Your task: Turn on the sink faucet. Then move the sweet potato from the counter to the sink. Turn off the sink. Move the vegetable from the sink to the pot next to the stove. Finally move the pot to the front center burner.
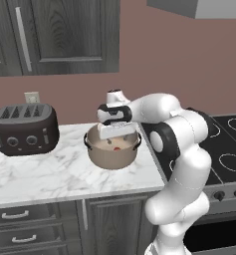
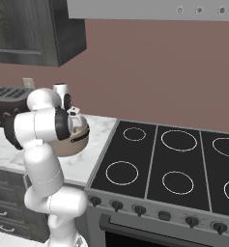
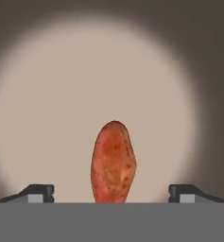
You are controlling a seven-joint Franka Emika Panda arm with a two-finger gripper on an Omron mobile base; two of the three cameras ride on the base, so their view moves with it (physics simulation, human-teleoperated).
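Orange-red sweet potato [image 3: 113, 163] inside beige pot [image 1: 112, 155] on counter [image 1: 50, 174]

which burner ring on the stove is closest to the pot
The front left ring on the stove, the near one in the column next to the counter. The pot sits just across that edge; the others lie farther right or back.

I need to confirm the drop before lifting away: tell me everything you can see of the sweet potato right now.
The sweet potato is a small orange-red oblong tuber with darker mottling, rounded at its far end. In the hand view it lies on the pale floor of the pot, between the two spread fingers, with clear gaps on both sides, so nothing grips it. From the left base view a bit of it shows inside the pot, under the gripper.
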